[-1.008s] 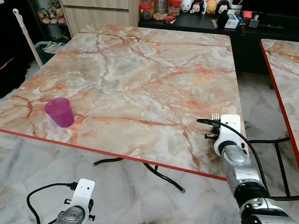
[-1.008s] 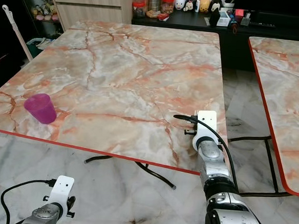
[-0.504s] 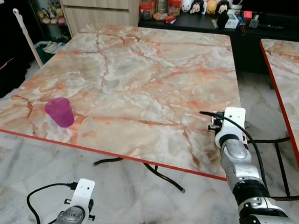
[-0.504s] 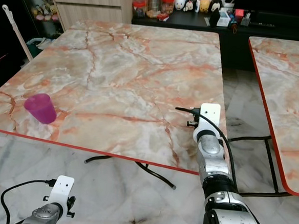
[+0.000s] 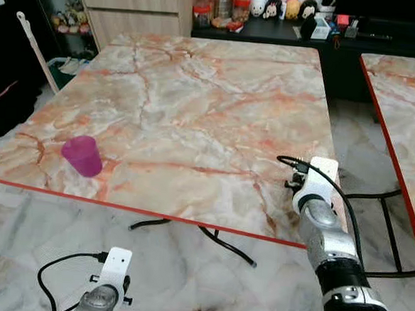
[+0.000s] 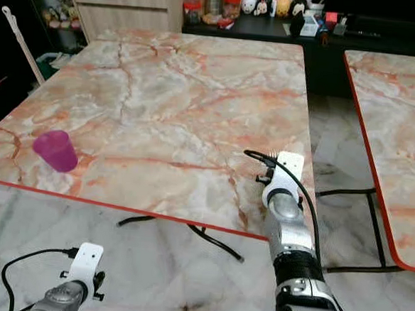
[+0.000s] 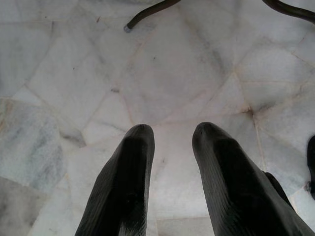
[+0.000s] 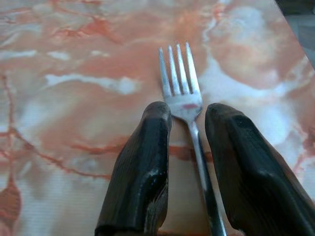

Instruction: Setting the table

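The right gripper (image 8: 187, 147) is resting over the marble table (image 5: 197, 98) near its right front edge; its fingers are standing apart, with the fork (image 8: 183, 93) lying between them on the tabletop. The purple cup (image 5: 83, 155) is standing at the left front corner; the left gripper (image 7: 170, 172) is hanging over the floor, fingers parted.

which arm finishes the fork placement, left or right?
Right. The right gripper sits over the table near its right edge with the fork between its fingers. The left gripper hangs low over the floor, below the table.
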`<state>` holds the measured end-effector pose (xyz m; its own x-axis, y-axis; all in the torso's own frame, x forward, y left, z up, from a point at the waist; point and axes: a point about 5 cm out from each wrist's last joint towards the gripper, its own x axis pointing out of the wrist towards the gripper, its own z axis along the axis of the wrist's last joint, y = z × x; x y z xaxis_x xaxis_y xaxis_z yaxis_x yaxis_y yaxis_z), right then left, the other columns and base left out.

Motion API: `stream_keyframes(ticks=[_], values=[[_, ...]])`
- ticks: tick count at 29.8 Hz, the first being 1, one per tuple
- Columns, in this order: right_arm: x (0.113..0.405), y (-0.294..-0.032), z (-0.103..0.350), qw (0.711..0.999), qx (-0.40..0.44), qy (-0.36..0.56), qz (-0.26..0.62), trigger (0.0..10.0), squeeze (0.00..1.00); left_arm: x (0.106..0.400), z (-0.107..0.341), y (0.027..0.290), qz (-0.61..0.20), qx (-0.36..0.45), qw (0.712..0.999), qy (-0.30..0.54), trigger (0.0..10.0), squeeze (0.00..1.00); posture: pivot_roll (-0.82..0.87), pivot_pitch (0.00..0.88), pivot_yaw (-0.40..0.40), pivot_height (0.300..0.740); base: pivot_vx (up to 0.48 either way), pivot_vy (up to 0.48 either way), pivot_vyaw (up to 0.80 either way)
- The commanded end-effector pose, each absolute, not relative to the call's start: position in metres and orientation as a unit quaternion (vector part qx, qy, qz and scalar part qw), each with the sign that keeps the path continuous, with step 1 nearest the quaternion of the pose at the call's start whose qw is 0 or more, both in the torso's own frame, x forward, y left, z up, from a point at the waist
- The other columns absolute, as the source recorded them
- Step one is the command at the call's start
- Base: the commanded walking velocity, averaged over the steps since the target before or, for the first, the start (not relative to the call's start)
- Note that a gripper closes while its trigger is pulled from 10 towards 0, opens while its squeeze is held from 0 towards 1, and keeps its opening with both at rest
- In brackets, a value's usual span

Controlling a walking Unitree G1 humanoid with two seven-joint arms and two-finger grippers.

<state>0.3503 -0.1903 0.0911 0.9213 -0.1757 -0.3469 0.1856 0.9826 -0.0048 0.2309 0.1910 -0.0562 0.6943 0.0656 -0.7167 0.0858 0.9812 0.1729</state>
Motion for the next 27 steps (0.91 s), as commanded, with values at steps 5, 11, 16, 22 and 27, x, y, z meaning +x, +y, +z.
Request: stream_keyframes(ticks=[5, 11, 16, 22, 27], values=[[0.345, -0.19, 0.091, 0.977, 0.011, 0.196, -0.089, 10.0, 0.0, 0.23, -0.057, 0.192, -0.007, 0.103, 0.911, 0.398, 10.0, 0.0, -0.07, 0.089, 0.058, 0.74, 0.0, 0.0, 0.0], [0.341, -0.193, 0.096, 0.975, 0.01, 0.201, -0.092, 10.0, 0.0, 0.23, -0.057, 0.192, -0.007, 0.102, 0.912, 0.398, 10.0, 0.0, -0.07, 0.088, 0.056, 0.74, 0.0, 0.0, 0.0], [0.339, -0.196, 0.091, 0.973, 0.006, 0.211, -0.094, 10.0, 0.0, 0.23, -0.057, 0.191, -0.007, 0.102, 0.912, 0.398, 10.0, 0.0, -0.07, 0.089, 0.056, 0.74, 0.0, 0.0, 0.0], [0.338, -0.199, 0.086, 0.97, 0.002, 0.226, -0.091, 10.0, 0.0, 0.23, -0.057, 0.191, -0.008, 0.102, 0.911, 0.399, 10.0, 0.0, -0.07, 0.092, 0.056, 0.74, 0.0, 0.0, 0.0], [0.338, -0.2, 0.082, 0.968, 0.007, 0.236, -0.089, 8.3, 0.0, 0.23, -0.057, 0.191, -0.007, 0.101, 0.911, 0.399, 10.0, 0.0, -0.07, 0.093, 0.056, 0.74, 0.0, 0.0, 0.0]])
